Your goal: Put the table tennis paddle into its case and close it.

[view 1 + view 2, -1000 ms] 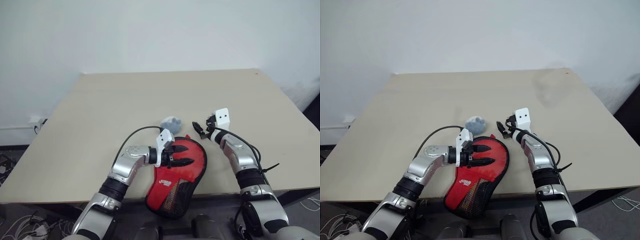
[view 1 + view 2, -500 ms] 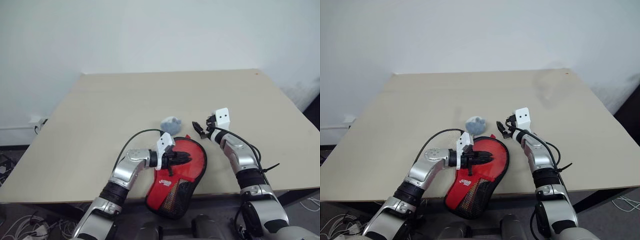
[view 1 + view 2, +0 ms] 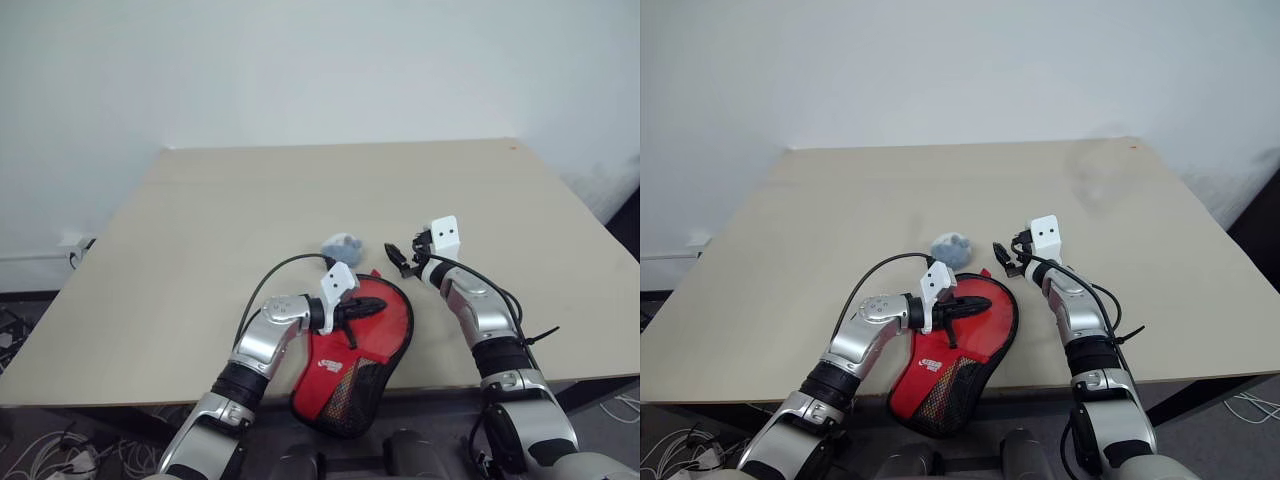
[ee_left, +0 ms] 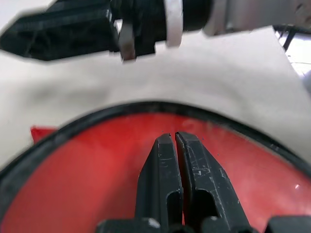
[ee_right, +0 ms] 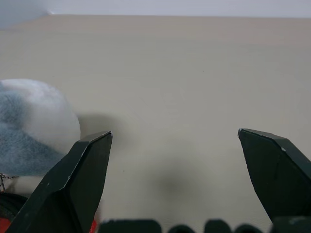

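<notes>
The table tennis paddle (image 3: 385, 320) case lies red face up, and its black rim (image 4: 121, 109) rings it. The case's mesh end hangs over the table's front edge. My left gripper (image 3: 367, 308) is shut, its fingers (image 4: 163, 165) pressed together just above the red face (image 4: 77, 184), with nothing visible between them. A grey-blue puff (image 3: 340, 247) rests just beyond the case. To the right of the puff, my right gripper (image 3: 398, 258) hovers open, and between its fingers (image 5: 85, 174) is bare tabletop, with the puff (image 5: 29, 126) beside one of them.
The beige table (image 3: 300, 190) stretches bare behind and to both sides of the case, up to a white wall. Its front edge (image 3: 120, 385) runs just under my forearms. Cables (image 3: 40, 455) lie on the floor at the left.
My left gripper's fingers, spread over the red face a second ago, have shut together. The left wrist turned slightly. The right arm, case and puff kept still.
</notes>
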